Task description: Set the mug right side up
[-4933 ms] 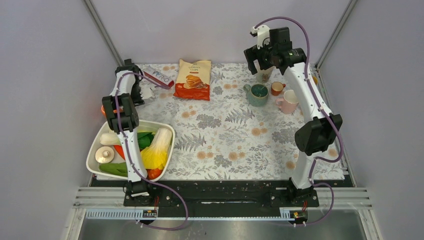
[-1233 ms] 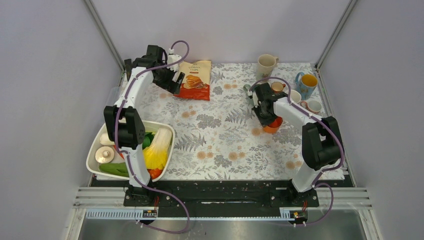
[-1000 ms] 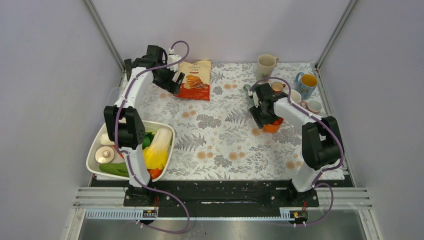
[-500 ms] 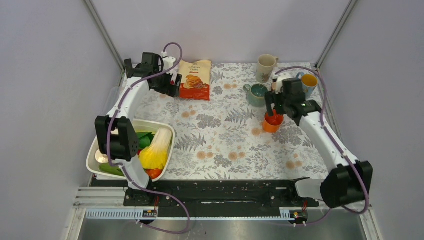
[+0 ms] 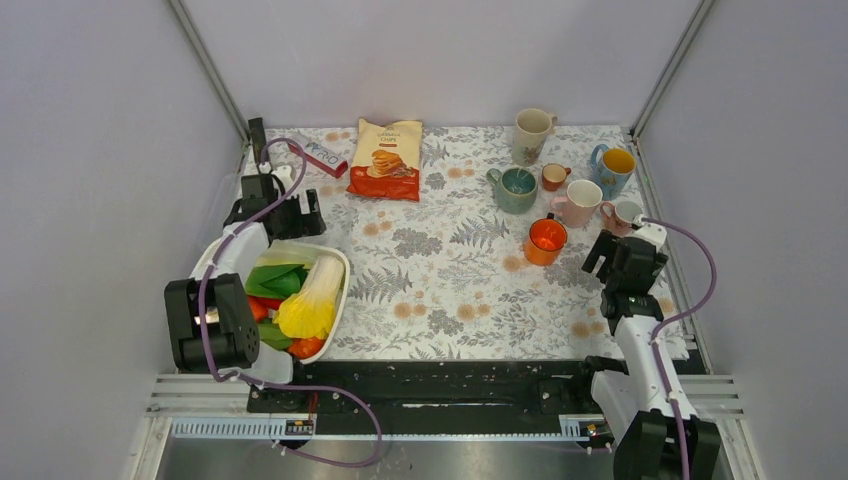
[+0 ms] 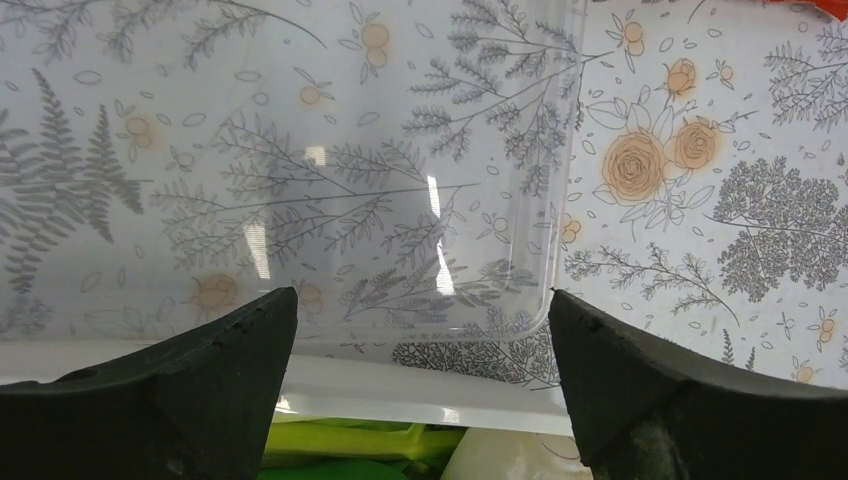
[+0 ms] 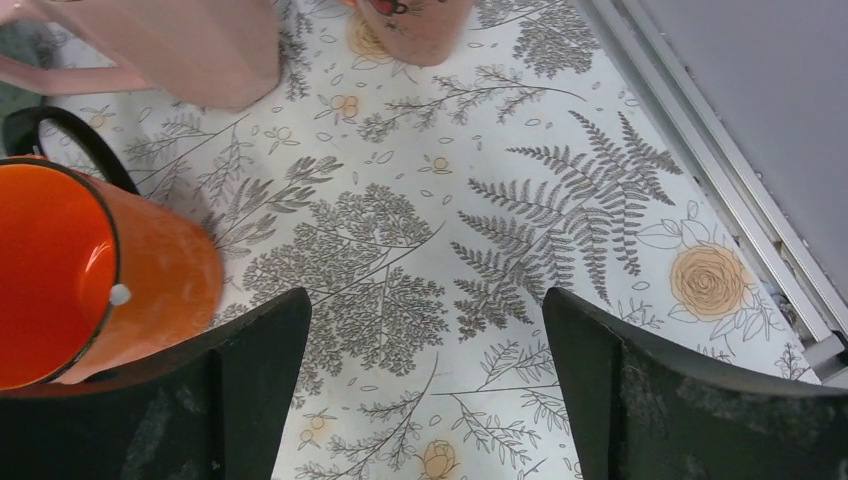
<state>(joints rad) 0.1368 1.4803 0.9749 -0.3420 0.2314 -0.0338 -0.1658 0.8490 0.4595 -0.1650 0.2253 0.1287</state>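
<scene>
Right hand (image 7: pixel 422 320) backed off upright orange mug (image 7: pixel 100 270) | it and left hand (image 6: pixel 420 310) gape wide, empty

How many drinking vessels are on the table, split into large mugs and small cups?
Large mugs: 5 (cream mug, teal mug, blue mug, pink mug, orange mug)
Small cups: 2 (reddish-orange cup, pale cup)
Total: 7
</scene>
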